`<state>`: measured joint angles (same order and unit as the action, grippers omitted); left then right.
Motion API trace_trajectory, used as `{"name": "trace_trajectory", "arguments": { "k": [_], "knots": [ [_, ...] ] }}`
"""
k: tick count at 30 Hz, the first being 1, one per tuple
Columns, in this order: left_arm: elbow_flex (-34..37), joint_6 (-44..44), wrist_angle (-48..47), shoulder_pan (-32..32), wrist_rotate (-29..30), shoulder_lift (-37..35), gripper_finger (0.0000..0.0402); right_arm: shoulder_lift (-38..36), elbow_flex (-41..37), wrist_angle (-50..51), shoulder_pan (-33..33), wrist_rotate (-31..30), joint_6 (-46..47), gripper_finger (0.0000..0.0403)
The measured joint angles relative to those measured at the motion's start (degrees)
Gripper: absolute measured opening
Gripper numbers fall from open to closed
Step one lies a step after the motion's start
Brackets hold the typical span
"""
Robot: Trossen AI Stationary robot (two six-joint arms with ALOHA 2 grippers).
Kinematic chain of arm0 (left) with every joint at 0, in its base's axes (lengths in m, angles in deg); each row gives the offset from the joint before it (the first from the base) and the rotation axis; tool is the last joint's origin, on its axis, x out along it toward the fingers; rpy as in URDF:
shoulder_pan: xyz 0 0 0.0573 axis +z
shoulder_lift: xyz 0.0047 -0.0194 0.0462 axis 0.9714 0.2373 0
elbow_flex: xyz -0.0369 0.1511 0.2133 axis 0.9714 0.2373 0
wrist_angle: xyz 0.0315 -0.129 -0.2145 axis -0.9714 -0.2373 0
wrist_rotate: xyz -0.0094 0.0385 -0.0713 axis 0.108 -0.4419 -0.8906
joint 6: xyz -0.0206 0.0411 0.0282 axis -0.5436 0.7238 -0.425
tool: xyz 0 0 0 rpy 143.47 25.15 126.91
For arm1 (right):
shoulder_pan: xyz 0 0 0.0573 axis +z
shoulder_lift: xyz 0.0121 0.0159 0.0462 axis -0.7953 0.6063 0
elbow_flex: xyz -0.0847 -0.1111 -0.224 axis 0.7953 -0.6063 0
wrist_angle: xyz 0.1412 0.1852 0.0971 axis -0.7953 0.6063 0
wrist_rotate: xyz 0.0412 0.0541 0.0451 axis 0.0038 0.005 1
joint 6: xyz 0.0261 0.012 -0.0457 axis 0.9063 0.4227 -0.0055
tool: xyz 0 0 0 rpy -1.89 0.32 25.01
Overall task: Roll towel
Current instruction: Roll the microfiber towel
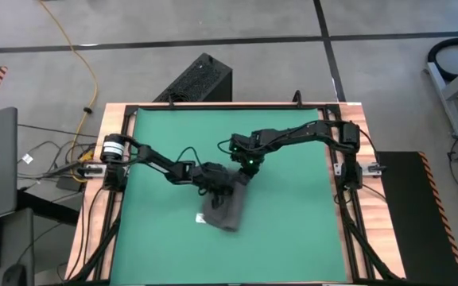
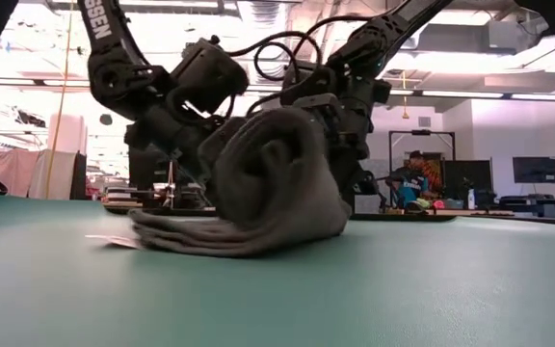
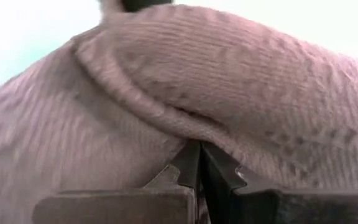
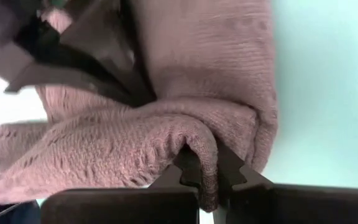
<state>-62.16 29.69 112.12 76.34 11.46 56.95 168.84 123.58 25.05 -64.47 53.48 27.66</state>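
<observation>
Mid-roll: the towel (image 2: 258, 188) lies near the green mat's (image 1: 293, 238) centre, half rolled. Left tool (image 3: 199, 163) presses against it, shut and empty; right tool (image 4: 199, 167) pinches its rolled edge — next, probably roll onward together.

Towel (image 1: 223, 208): dark charcoal grey, ribbed knit texture, small white tag (image 1: 200, 219). Mat (image 1: 293, 230): plain green. Arms: black. Table edge (image 1: 372, 214): light wood.

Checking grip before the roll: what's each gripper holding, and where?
Only the right gripper pinches the towel, on a fold of its raised, rolled end; left gripper holds nothing, its closed fingers against the towel.
</observation>
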Motion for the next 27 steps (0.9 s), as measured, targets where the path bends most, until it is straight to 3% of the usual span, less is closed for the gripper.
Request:
{"name": "trace_trajectory", "arguments": {
  "k": [16, 27],
  "knots": [
    [-5.9, -2.5, -6.9, -0.2, -0.8, 0.0, 0.0000, 2.6, 0.2, -1.1, 0.2, -1.5, -2.0, 0.0022],
    [-5.9, -1.7, -24.1, -0.4, 3.9, -14.2, 0.0000, 2.8, 0.2, -3.7, 0.9, -2.6, -2.3, 0.0022]
  ]
}}
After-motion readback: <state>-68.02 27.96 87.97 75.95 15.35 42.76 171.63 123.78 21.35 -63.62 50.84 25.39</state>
